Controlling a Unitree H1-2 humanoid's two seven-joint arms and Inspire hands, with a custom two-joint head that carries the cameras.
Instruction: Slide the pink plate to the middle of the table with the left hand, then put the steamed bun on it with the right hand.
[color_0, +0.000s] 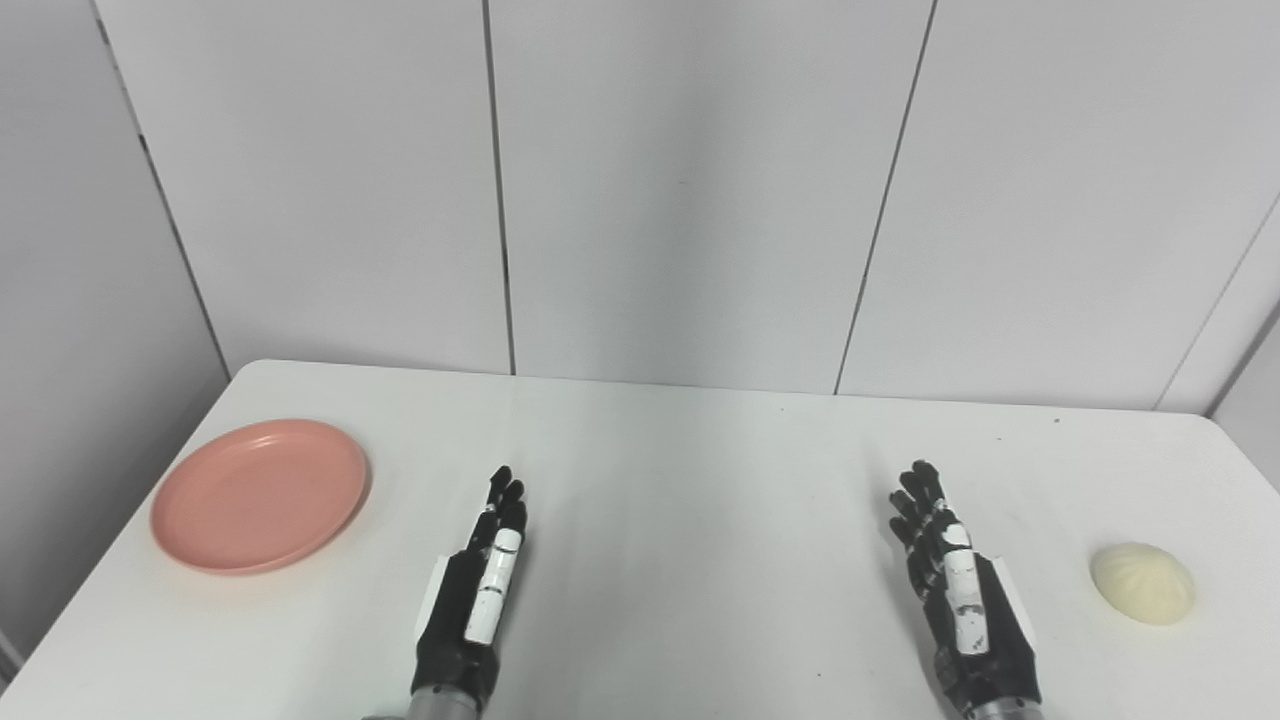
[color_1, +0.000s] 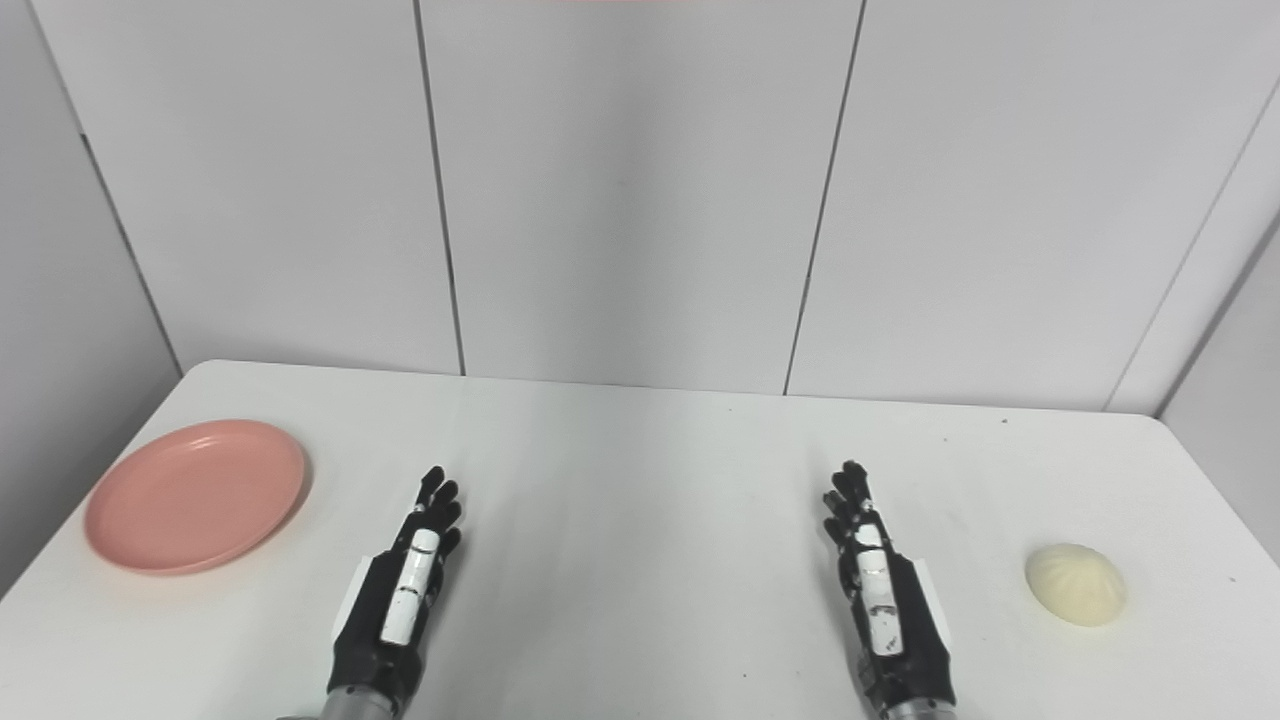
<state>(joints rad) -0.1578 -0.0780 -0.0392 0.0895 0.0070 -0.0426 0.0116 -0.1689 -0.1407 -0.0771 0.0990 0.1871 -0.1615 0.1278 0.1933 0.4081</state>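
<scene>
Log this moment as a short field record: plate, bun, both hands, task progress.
plate: pink plate empty, at the table's left side, not yet in the middle
bun: steamed bun on the table at the right, untouched
left hand: left hand open, fingers extended, right of the plate, not touching it
right hand: right hand open, holding nothing, left of the bun with a gap
progress: neither step begun

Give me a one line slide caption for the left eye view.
Both hands, left and right, are held open above the white table, pink plate far left, steamed bun far right.
</scene>
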